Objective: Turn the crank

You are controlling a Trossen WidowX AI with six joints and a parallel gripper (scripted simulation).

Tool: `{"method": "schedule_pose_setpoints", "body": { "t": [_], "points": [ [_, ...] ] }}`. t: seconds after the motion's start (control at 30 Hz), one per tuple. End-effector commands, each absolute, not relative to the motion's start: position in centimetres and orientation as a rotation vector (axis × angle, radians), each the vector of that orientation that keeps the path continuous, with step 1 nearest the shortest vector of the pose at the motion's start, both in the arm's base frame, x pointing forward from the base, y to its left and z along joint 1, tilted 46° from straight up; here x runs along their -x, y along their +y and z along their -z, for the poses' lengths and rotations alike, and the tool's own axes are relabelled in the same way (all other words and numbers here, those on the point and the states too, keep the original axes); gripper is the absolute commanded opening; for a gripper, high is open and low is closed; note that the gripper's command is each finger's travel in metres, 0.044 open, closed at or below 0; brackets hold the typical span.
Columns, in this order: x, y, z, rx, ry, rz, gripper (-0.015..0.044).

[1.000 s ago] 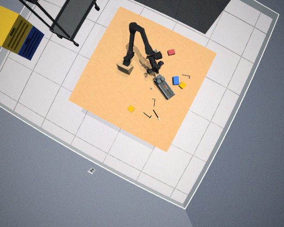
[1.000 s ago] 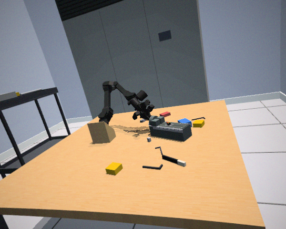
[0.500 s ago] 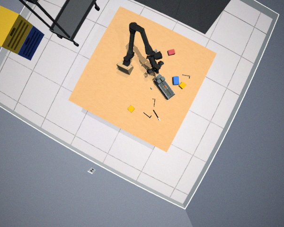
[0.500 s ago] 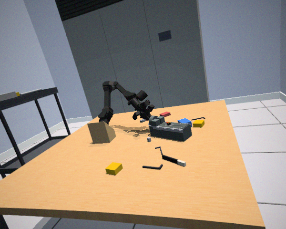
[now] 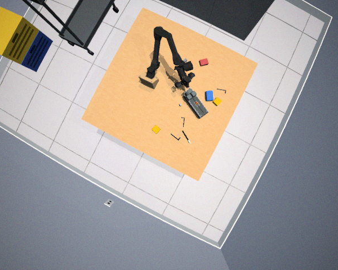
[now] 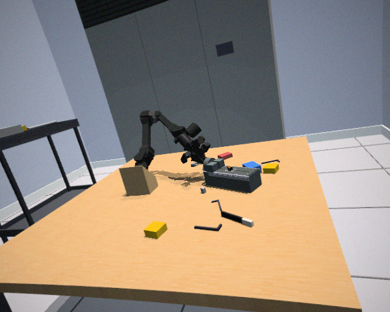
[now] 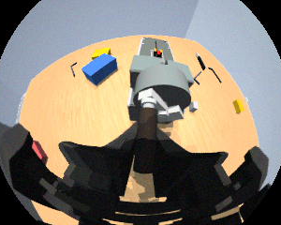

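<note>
Your gripper (image 7: 147, 127) is clamped on the dark crank handle (image 7: 147, 119), the grey machine (image 7: 159, 78) lies straight ahead of the jaws, its red pointer (image 7: 157, 54) farther along on the slide.

A long dark-grey box-shaped crank machine (image 6: 232, 179) lies flat just right of centre in the exterior view. Its rounded grey crank housing (image 7: 159, 82) sits mid-frame in the wrist view, brown cylindrical handle (image 7: 146, 138) running downward. The slide's small red pointer (image 7: 157, 54) shows near the top.
</note>
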State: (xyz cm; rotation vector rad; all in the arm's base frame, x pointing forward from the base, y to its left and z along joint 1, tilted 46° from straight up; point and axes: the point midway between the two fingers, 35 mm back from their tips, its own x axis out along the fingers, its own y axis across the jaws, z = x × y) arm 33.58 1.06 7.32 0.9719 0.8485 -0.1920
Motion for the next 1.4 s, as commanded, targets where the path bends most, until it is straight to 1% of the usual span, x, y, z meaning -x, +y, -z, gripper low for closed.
{"method": "schedule_pose_setpoints", "body": {
  "t": [0.0,1.13,1.37],
  "points": [
    [-33.66,1.21,-7.32,-0.975,0.850,0.187,0.0000],
    [-33.61,1.11,-7.31,-0.971,0.849,0.190,0.0000],
    [-33.61,1.11,-7.31,-0.971,0.849,0.190,0.0184]
  ]
}}
